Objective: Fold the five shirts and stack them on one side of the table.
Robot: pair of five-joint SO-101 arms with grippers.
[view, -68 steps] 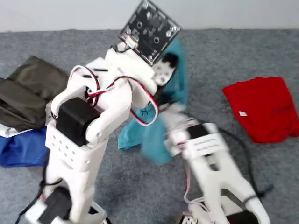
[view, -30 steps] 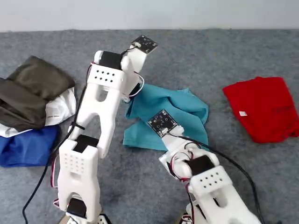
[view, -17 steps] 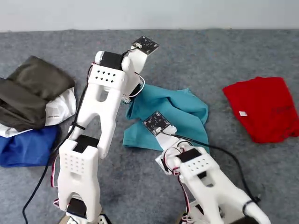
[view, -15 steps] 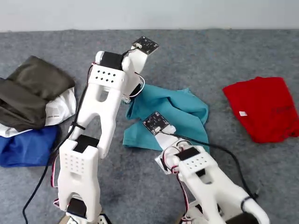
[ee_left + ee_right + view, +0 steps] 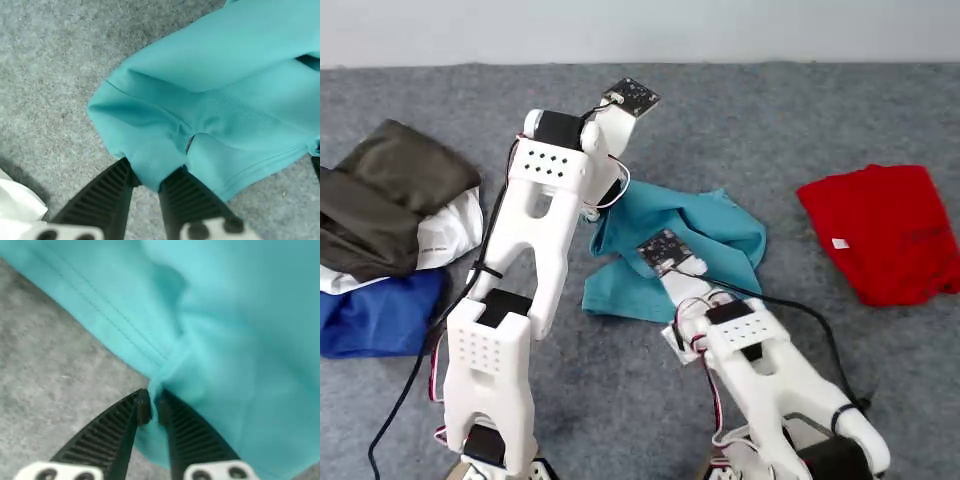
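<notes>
Table (image 5: 820,110): grey felt; I see the teal shirt (image 5: 710,235) crumpled mid-table, the red shirt (image 5: 885,230) well apart.
Left gripper (image 5: 145,182): clenched on the teal shirt's corner.
Right gripper (image 5: 152,407): pinching its near hem.

No readable text anywhere, the white tag (image 5: 838,243) on the red shirt (image 5: 890,225) illegible.

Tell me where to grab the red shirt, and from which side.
Take the red shirt at the edge facing the teal shirt, coming down from that side. It lies flat on the table, so only an edge offers a pinchable fold; that one looks easiest to reach.
</notes>
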